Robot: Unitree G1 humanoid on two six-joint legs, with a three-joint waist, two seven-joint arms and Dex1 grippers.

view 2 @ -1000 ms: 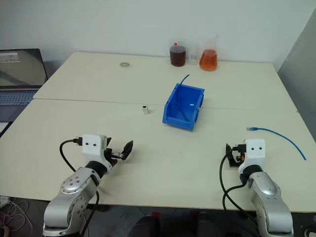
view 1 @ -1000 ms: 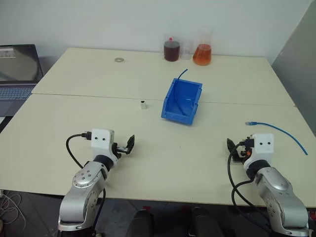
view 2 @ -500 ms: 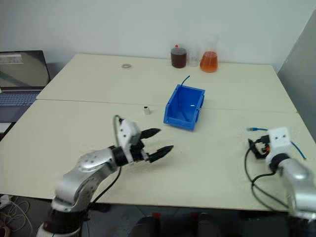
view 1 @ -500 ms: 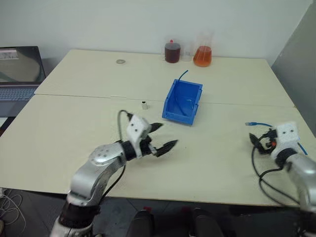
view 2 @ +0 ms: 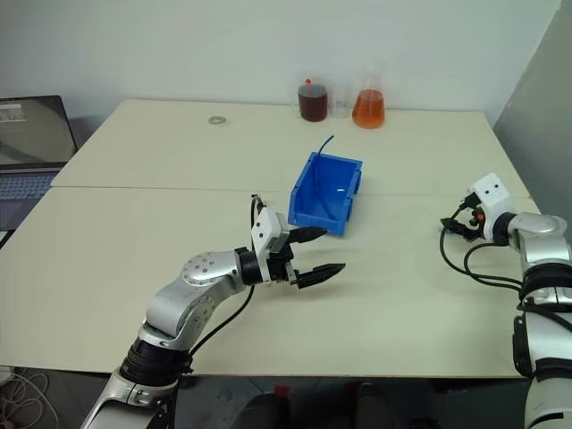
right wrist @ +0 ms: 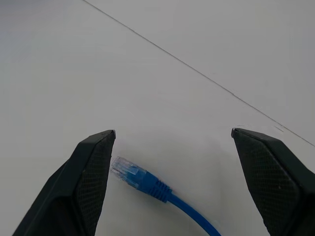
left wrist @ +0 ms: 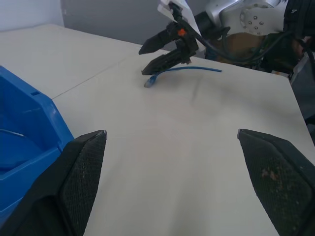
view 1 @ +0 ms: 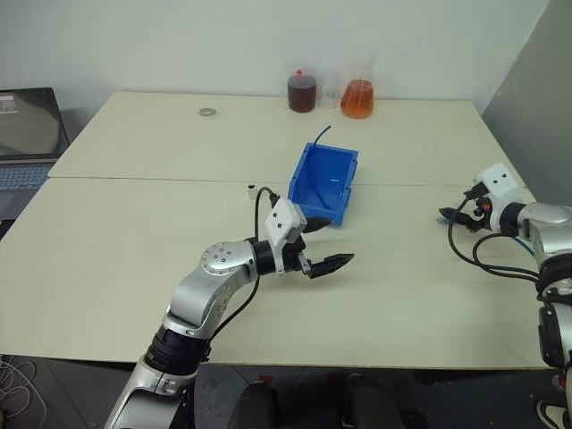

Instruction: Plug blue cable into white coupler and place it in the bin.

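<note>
Reach step: right pincer (right wrist: 172,182) wide over the blue cable (right wrist: 147,183) plug at right edge of worktop (view 1: 134,259); left pincer (view 1: 329,250) wide, empty mid-frame; next, close on plug.

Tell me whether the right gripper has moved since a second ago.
Yes. The right gripper, open, has gone from the table's near edge out toward the far right, and now sits at the blue cable's plug end.
</note>
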